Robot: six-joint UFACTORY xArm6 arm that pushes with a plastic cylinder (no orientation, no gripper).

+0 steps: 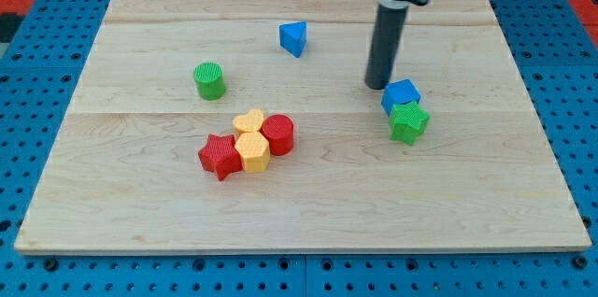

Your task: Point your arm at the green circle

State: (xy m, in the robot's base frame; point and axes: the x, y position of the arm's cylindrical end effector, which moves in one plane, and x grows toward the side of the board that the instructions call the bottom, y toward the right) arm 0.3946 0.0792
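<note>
The green circle (209,80) stands alone on the left half of the wooden board (140,185). My tip (377,84) is down on the board right of centre, far to the right of the green circle. The tip sits just to the upper left of a blue cube (401,95), close to it. A green star (408,121) touches the blue cube from below.
A blue triangle (293,37) lies near the view's top centre. A cluster sits below the centre: a red star (220,156), a yellow hexagon (252,152), a yellow heart (249,121) and a red circle (277,134), all touching. Blue pegboard surrounds the board.
</note>
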